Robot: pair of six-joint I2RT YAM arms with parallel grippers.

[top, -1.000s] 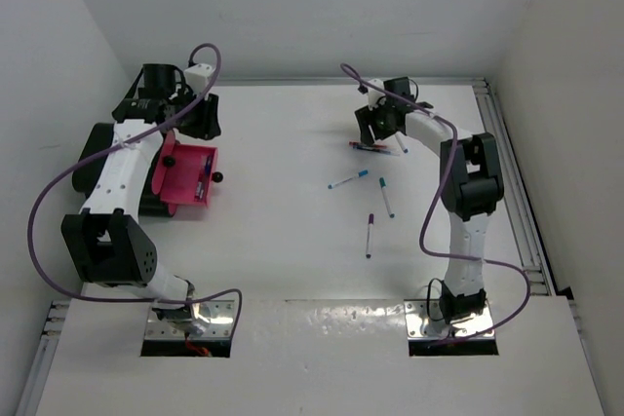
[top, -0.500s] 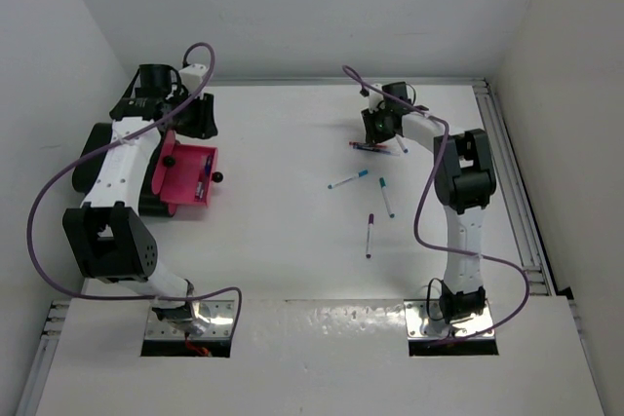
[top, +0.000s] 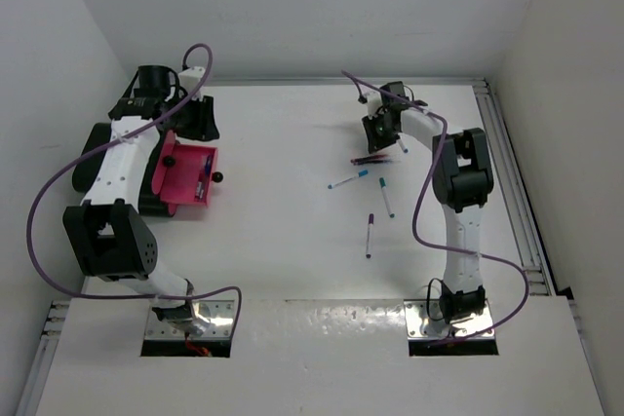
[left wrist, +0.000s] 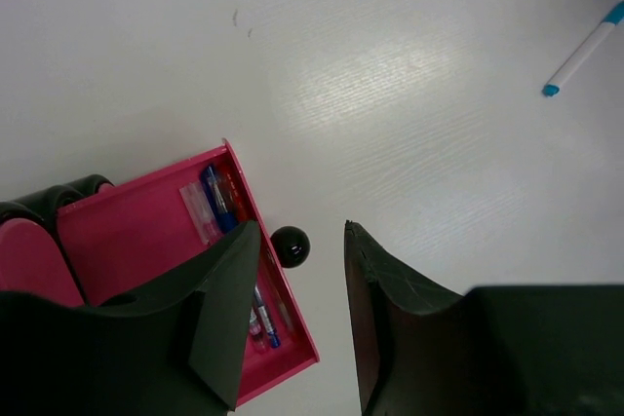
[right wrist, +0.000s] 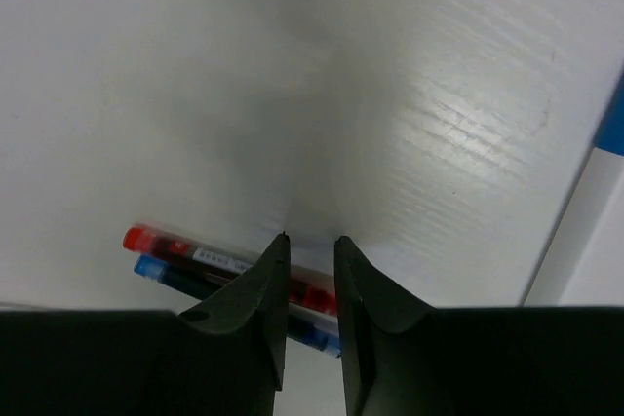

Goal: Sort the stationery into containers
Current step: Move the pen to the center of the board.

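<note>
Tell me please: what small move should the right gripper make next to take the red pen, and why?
Probably turn the right gripper at the wrist so its jaws cross the red pen. In the wrist view the pen lies almost along the jaws' closing line, close beside the blue pen, and the jaws' gap is narrow.

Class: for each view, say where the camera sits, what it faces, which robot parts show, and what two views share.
Top external: above and behind the robot, facing down at the table; left arm and right arm show whole.
Left wrist: on the left arm, facing down at the pink tray; its open fingers show.
Right wrist: on the right arm, close over a red pen; its fingers show.
Shared: top and left wrist both show the pink tray.
</note>
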